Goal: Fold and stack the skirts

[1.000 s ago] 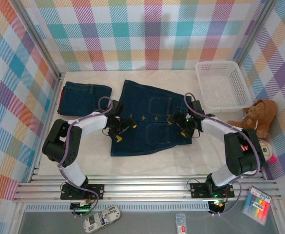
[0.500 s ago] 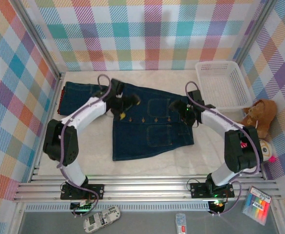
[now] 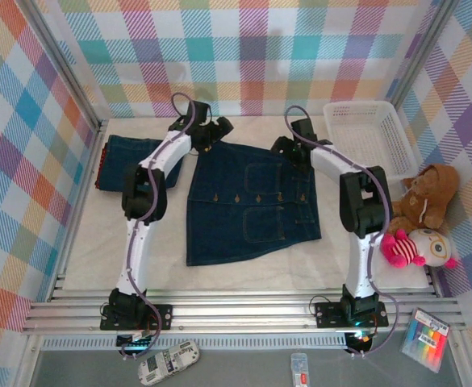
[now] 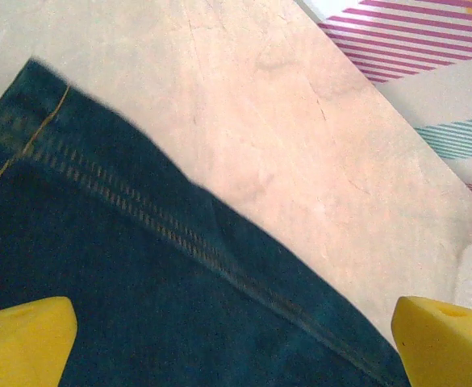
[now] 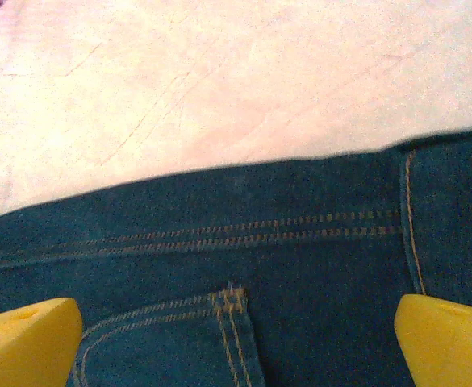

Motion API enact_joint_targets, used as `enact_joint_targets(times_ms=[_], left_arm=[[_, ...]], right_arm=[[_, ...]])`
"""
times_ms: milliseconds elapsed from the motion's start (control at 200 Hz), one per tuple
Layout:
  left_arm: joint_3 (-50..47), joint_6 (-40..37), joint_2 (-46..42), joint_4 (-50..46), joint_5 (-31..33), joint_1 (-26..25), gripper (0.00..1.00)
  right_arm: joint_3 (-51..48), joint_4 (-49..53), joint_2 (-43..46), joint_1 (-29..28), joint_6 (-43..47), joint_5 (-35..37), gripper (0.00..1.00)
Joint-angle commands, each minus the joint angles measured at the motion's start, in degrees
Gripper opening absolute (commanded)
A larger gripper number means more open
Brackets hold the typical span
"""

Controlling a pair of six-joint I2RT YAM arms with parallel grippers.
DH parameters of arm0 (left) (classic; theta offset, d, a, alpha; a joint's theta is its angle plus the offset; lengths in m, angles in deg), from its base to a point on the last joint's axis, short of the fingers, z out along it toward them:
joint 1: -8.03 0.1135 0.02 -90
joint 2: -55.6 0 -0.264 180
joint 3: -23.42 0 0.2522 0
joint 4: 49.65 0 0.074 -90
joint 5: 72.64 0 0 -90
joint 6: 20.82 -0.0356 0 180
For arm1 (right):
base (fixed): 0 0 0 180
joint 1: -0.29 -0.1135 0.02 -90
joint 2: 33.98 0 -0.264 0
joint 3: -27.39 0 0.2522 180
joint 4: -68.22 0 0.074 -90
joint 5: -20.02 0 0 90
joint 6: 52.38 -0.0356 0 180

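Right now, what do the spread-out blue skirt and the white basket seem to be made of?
The skirt looks like dark denim, matte, with tan double stitching along its seams. The basket is probably rigid white plastic, judging by its moulded slatted walls.

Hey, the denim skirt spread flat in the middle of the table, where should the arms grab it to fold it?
Take the denim skirt by its far stitched edge, one arm near each far corner, coming down from above. It lies flat, and that edge sits free on the bare table. The left gripper and right gripper are both open over it.
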Motion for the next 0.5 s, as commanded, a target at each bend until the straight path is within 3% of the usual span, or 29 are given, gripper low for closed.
enact_joint_targets(times_ms=[0,100,320,495], left_arm=[[9.4,-1.6,4.5,-1.7,-3.4,0.1,1.0],[13.0,-1.3,8.1,-3.1,-2.8,0.3,1.0],[12.6,0.3,12.3,-4.9,-3.4,1.4,1.0],[11.6,0.5,14.3,-7.2,-3.6,3.1,1.0]], right_arm=[[6.1,6.4,-3.6,0.3,3.0,3.5,0.99],[9.0,7.6,-6.1,0.6,3.8,2.9,0.99],[11.6,11.1,-10.2,3.3,1.6,-3.8,0.99],[11.7,13.9,-11.5,4.7,1.4,-4.6,0.99]])
